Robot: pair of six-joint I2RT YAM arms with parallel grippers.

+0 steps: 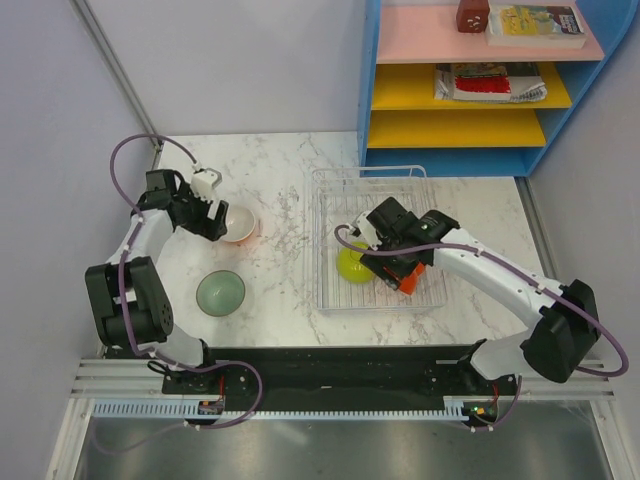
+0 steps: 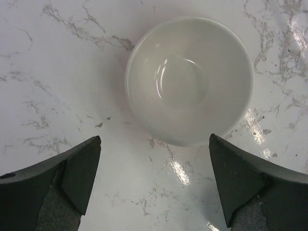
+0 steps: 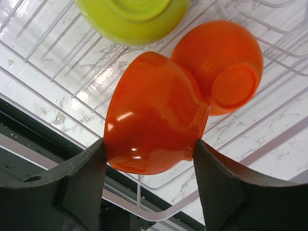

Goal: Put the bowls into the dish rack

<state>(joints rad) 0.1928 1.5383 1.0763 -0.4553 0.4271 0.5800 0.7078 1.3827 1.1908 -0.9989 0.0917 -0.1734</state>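
In the left wrist view a white bowl (image 2: 190,79) sits upright on the marble table, just beyond my open, empty left gripper (image 2: 154,183). In the top view that bowl (image 1: 240,224) shows an orange edge at its near side, with the left gripper (image 1: 217,222) at its left. A sage-green bowl (image 1: 220,292) stands nearer. My right gripper (image 3: 149,159) is shut on a tilted orange bowl (image 3: 154,115) over the wire dish rack (image 3: 57,62). A second orange bowl (image 3: 233,67) lies upside down and a yellow-green bowl (image 3: 132,17) lies beyond. The rack (image 1: 330,205) is on the right.
A blue shelf unit (image 1: 380,110) with coloured boards and books stands behind the rack at the back right. A black rail (image 1: 330,365) runs along the table's near edge. A wall with a slanting grey post (image 1: 120,70) bounds the left side.
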